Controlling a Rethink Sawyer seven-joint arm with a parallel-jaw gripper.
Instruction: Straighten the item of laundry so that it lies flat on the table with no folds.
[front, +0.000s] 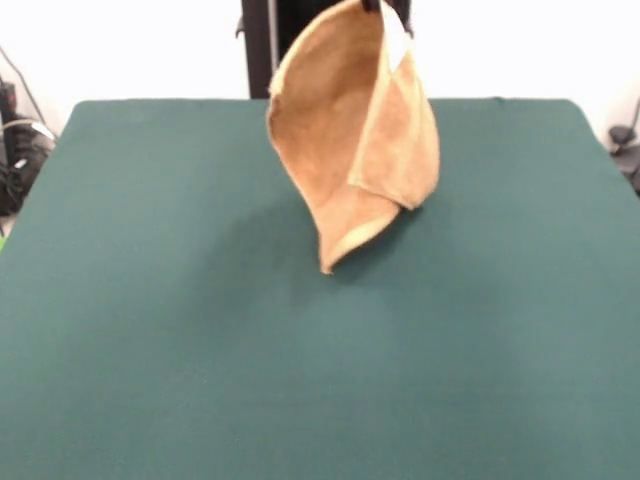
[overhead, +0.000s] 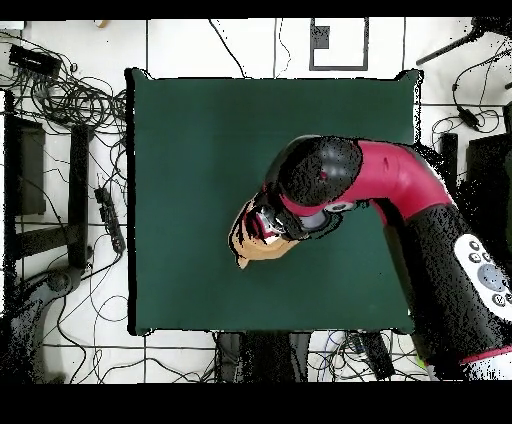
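Surroundings: white floor round the worktop, with cables and dark gear along one side in the overhead view.
Worktop: dark green cloth top, bare on every side of the towel — open room out to all four edges.
Containers: none in either view.
Arm: red and black arm reaches over the worktop from one side in the overhead view, its head covering most of the towel.
Gripper: gripper barely shows at the top edge of the front view; I cannot tell how far open it is, though the towel's top corner hangs from there.
Towel: orange-tan terry towel hangs lifted over the far middle of the worktop — curled into a cone-like fold, one side doubled over the other, lowest corner near or touching the cloth; which, I cannot tell.
Tag: small white tag near the top corner.
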